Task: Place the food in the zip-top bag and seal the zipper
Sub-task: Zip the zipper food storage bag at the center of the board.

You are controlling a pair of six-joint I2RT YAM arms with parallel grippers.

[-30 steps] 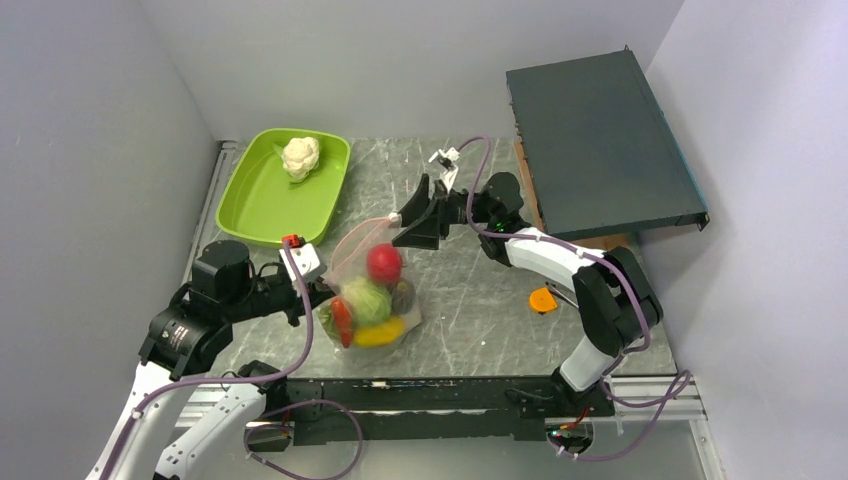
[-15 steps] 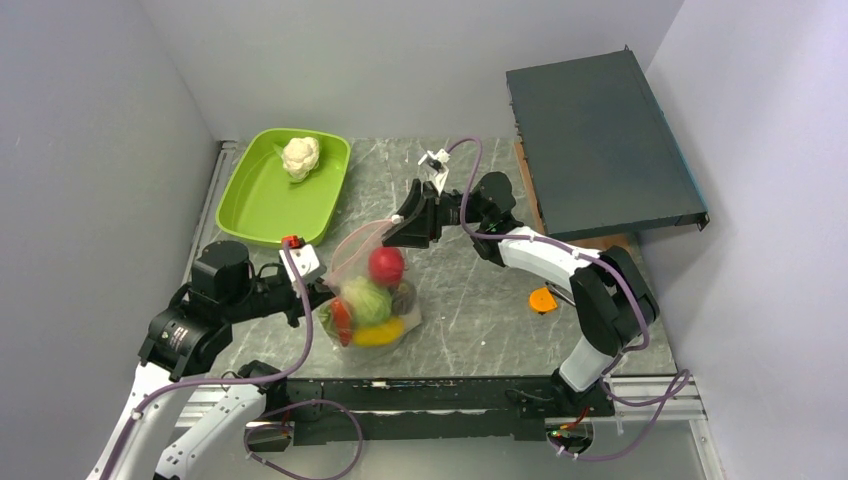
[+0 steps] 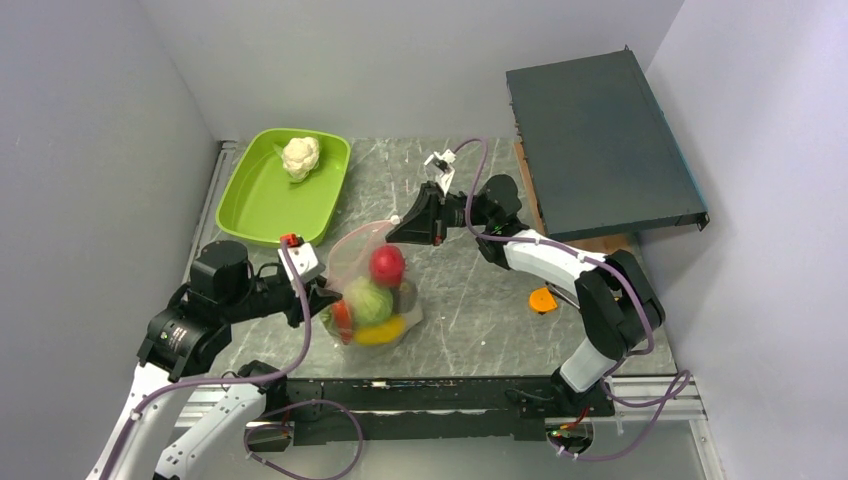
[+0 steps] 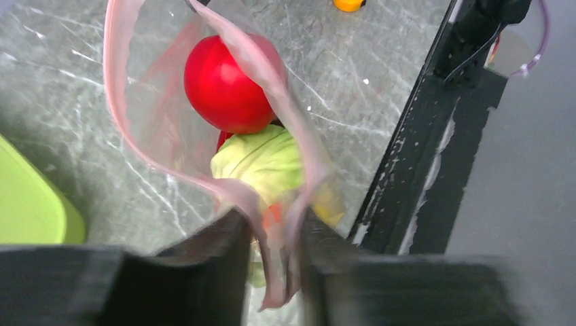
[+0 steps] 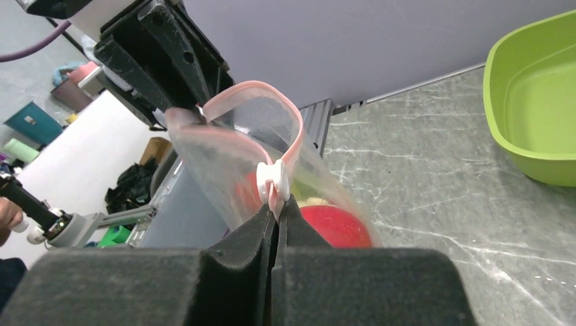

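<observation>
Clear, crinkly plastic forms the zip-top bag (image 3: 352, 262), which stands at the middle of the grey marbled table (image 3: 470, 320), its mouth raised and held agape. Its pink zipper (image 5: 297, 129) loops open between the two arms. Inside lie a red toy tomato (image 3: 385, 264), a green cabbage (image 3: 367, 300), a yellow piece (image 3: 378, 333), a red-orange piece (image 3: 342, 318) and something dark (image 3: 404, 297) too shadowed to name.

The right gripper (image 5: 275, 214) at the bag's one o'clock is clenched on the zipper just below a white slider tab (image 5: 272, 178). The left gripper (image 4: 272, 238) meets the bag at eight o'clock; its jaws stand a little apart, and the pink edge hangs loose in the gap.

At the bag's eleven o'clock sits a lime-green tray (image 3: 260, 205) holding a toy cauliflower (image 3: 300, 156). An orange disc (image 3: 543, 299) lies on the table well apart at three o'clock. A dark flat case (image 3: 600, 140) fills the far corner at two o'clock.

In the left wrist view the fingers (image 4: 204, 258) blur and cover the bag's lower part, so only the tomato and cabbage read clearly. In the right wrist view the foam pads (image 5: 231, 272) block the bottom, and the film hides most of the food.
</observation>
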